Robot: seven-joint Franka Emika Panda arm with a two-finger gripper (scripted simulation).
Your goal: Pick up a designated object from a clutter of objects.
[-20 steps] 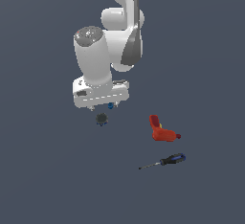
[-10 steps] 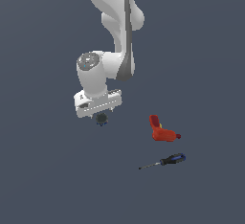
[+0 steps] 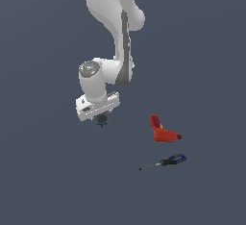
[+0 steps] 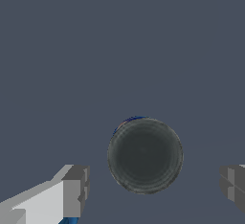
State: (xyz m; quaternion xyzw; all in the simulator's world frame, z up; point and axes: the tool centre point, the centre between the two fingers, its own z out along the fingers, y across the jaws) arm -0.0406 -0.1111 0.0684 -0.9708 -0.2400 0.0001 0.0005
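The designated object (image 4: 145, 155) is a dark grey round disc with a sliver of blue showing at its edge. In the wrist view it lies on the floor between my two fingers, and the grey pads (image 4: 75, 189) stand well apart on either side. My gripper (image 4: 153, 187) is open and holds nothing. In the exterior view the white hand hangs low right over the disc (image 3: 102, 121), and most of the disc shows under my gripper (image 3: 100, 115). The rest of the clutter lies toward the exterior view's right.
A red chunky object (image 3: 162, 131) sits on the floor to the exterior view's right of my hand. A slim screwdriver (image 3: 166, 161) with a black and blue handle lies below it. A small blue bit (image 4: 71, 220) peeks out beside one finger.
The arm has come down over the disc. The disc was in plain sight below the hand a second ago; now the hand covers only its top edge. Red object and screwdriver have not moved.
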